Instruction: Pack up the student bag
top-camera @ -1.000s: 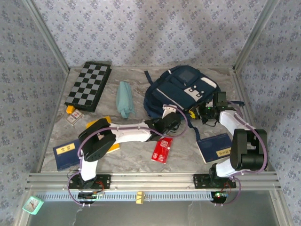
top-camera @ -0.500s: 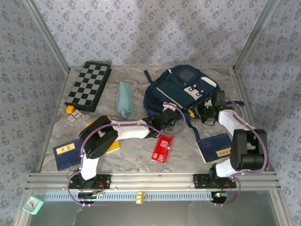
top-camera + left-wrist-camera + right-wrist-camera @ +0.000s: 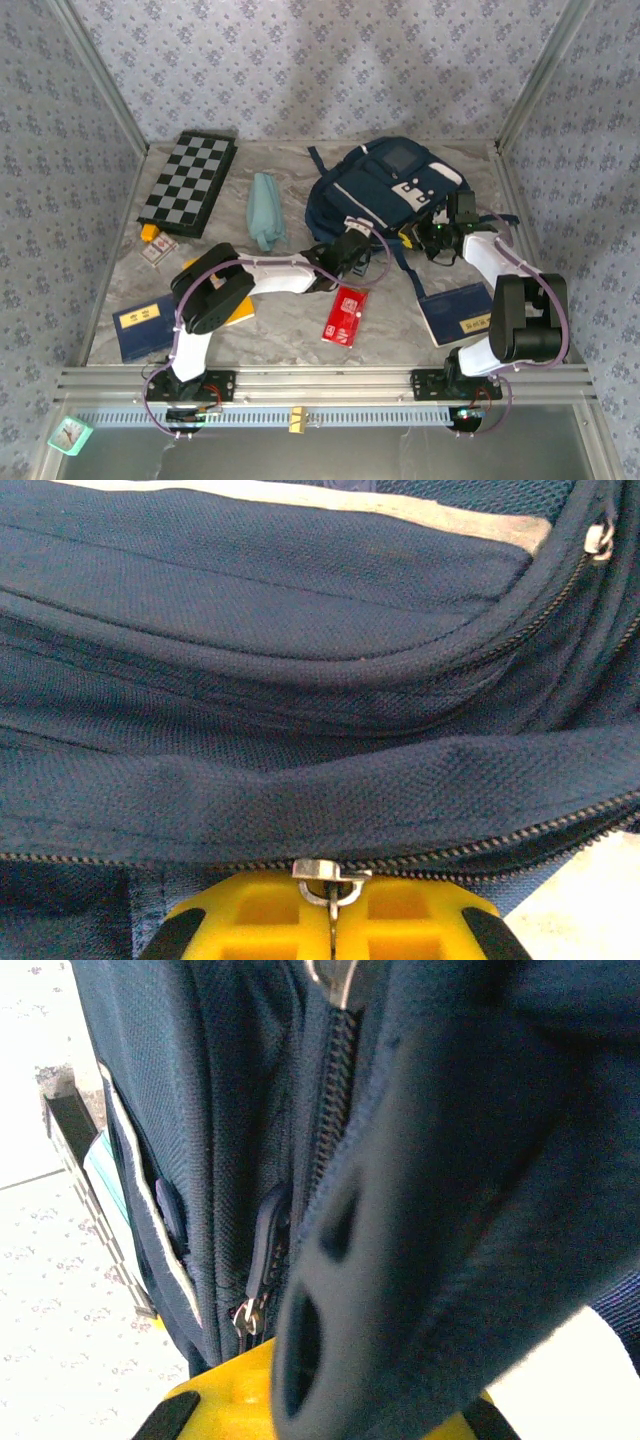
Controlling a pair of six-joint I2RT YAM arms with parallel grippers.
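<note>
Left claw (image 3: 332,925) pinching the zipper pull (image 3: 331,878) of the student bag (image 3: 385,190), right claw (image 3: 325,1405) clamped on its fabric edge.

Your left arm (image 3: 270,272) is built of white shell links between black joint housings. A lilac cable (image 3: 180,300) loops along it, back from the fingers to a black base block (image 3: 185,385). Your right arm (image 3: 500,268) looks the same. Close up, the left fingers (image 3: 225,930) are yellow moulded plastic with rectangular recesses and black outer corners. The right fingers (image 3: 225,1395) are also yellow with black corners.
</note>
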